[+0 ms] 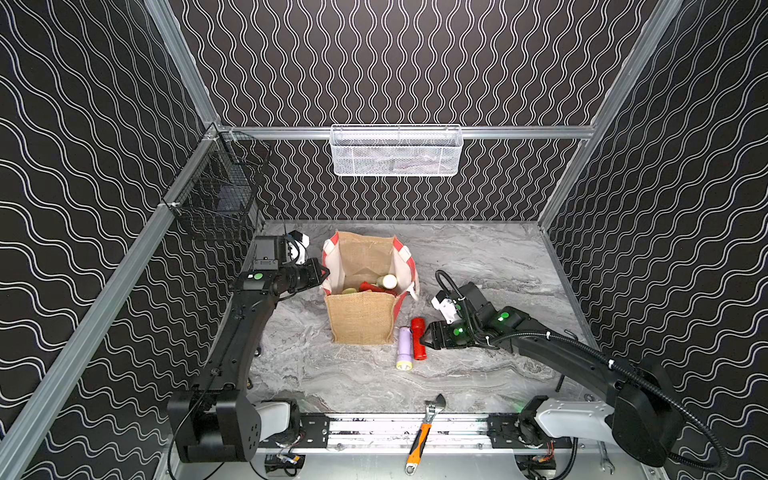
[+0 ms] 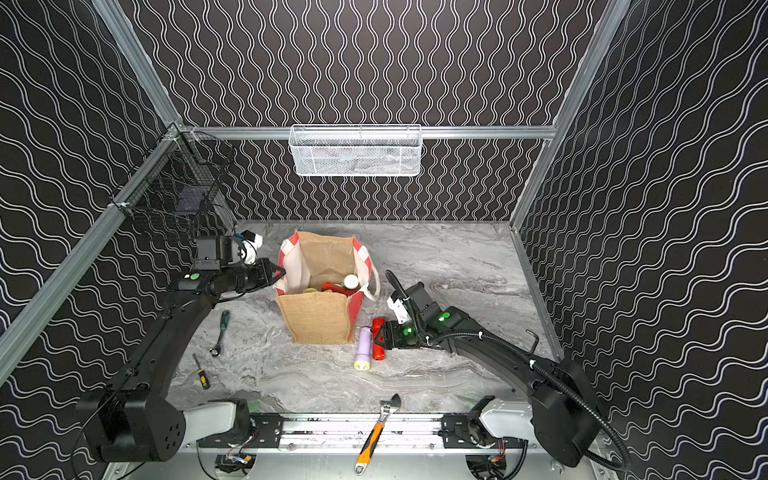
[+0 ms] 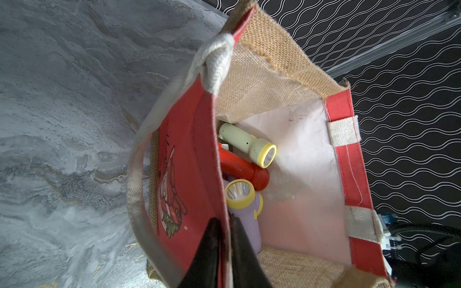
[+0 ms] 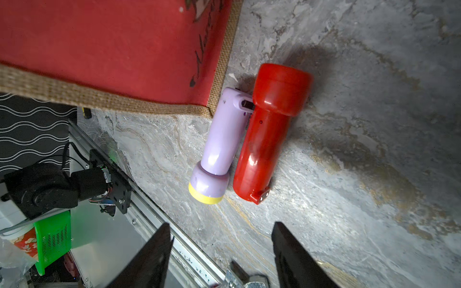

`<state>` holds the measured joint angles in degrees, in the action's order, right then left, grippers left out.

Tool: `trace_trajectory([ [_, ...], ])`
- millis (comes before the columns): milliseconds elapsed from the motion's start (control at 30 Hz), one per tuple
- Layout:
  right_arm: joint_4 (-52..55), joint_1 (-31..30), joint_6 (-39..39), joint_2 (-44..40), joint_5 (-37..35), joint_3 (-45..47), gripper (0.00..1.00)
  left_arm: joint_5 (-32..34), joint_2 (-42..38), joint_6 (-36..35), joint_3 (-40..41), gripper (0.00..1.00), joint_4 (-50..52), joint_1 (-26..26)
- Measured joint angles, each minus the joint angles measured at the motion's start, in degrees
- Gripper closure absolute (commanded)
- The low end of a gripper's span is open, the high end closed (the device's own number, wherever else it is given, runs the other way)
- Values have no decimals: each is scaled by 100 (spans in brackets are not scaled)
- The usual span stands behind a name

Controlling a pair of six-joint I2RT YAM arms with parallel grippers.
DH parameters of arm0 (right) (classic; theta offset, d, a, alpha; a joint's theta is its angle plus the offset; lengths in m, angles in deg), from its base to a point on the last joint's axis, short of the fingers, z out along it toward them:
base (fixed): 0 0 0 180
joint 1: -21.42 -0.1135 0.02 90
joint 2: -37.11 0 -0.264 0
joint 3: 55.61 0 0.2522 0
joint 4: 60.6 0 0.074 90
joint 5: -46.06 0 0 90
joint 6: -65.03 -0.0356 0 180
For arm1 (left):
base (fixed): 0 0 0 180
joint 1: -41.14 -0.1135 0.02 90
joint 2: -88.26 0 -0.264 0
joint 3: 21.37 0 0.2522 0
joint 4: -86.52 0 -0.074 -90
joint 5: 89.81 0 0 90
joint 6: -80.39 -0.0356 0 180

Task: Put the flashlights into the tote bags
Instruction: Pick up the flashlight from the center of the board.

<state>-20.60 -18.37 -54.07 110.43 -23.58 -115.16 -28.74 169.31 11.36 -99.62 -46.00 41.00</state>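
Left pincer (image 3: 225, 220) is clenched on the tote bag (image 1: 361, 320) wall, middle of the counter (image 1: 478, 374), some flashlights (image 3: 249, 172) already inside. Right pincer (image 4: 221, 224) is released and empty, near the lilac flashlight (image 4: 222, 134) and red flashlight (image 4: 264, 139), which lie touching beside the bag.

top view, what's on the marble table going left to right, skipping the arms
screwdriver → green wrench → bag → lilac flashlight → red flashlight
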Motion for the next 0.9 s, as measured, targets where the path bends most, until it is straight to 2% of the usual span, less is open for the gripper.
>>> trace_trajectory([
  [233, 46, -9, -186, 256, -380, 13, 38, -2, 39, 0, -11, 85, 2, 0],
  [467, 291, -31, -382, 616, -964, -378, 38, 15, 22, -15, -11, 85, 24, 0],
  [900, 389, -640, -1005, 1292, -1432, -629, 38, 20, -52, -15, -11, 85, 35, 0],
])
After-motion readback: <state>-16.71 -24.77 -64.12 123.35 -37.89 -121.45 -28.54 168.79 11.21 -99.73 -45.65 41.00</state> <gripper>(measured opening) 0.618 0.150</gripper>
